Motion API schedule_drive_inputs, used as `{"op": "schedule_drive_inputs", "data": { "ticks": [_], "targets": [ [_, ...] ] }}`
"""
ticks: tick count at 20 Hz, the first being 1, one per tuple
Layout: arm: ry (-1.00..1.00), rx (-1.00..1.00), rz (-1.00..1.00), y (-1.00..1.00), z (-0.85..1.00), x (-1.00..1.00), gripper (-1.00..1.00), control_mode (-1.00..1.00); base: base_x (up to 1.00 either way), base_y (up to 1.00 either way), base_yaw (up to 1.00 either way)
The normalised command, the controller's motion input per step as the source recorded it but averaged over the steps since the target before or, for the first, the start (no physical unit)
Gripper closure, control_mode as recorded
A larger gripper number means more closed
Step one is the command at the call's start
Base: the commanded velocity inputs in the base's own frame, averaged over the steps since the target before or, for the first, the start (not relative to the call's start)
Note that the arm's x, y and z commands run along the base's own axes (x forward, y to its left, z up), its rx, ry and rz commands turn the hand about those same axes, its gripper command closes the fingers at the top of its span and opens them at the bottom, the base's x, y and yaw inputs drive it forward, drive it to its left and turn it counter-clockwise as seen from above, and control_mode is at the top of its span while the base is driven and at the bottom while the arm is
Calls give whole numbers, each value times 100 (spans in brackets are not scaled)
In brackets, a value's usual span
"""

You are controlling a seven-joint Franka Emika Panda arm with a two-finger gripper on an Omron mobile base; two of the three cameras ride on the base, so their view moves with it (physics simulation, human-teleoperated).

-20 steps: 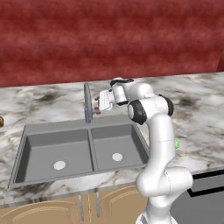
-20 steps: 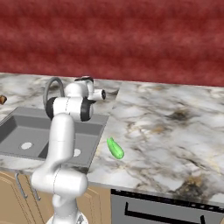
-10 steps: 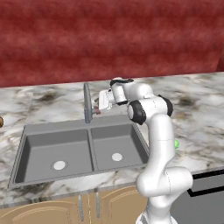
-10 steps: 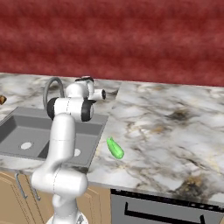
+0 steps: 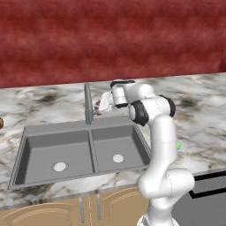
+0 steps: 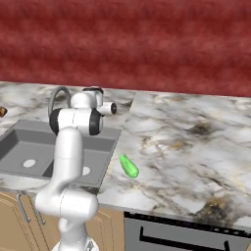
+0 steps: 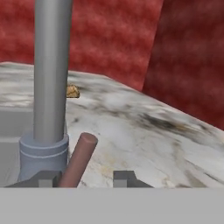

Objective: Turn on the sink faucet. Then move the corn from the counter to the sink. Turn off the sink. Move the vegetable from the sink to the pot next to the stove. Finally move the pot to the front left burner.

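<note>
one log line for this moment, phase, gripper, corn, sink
phase: at faucet lever | gripper: straddling lever, grip unclear | corn: on counter right of sink | sink: no water seen

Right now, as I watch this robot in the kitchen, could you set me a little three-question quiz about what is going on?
1. True or false: the corn already lies in the sink.
2. What stands between the tips of the gripper in the hand view? A) the faucet's reddish lever B) the corn C) a drain
3. Fill in: beyond the sink faucet, a small brown lump lies on the ____.

Key
1. False: it lies on the counter, right of the sink.
2. A: the lever rises between the tips.
3. counter
</note>
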Motion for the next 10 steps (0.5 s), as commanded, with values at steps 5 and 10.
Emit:
{"op": "schedule_drive_inputs", "data": {
  "ticks": [5, 10],
  "targets": [
    [0, 0, -25, 8, 2, 0, 100, -100, 0, 0, 0],
    [-3, 0, -12, 2, 12, 9, 100, -100, 0, 0, 0]
  ]
}}
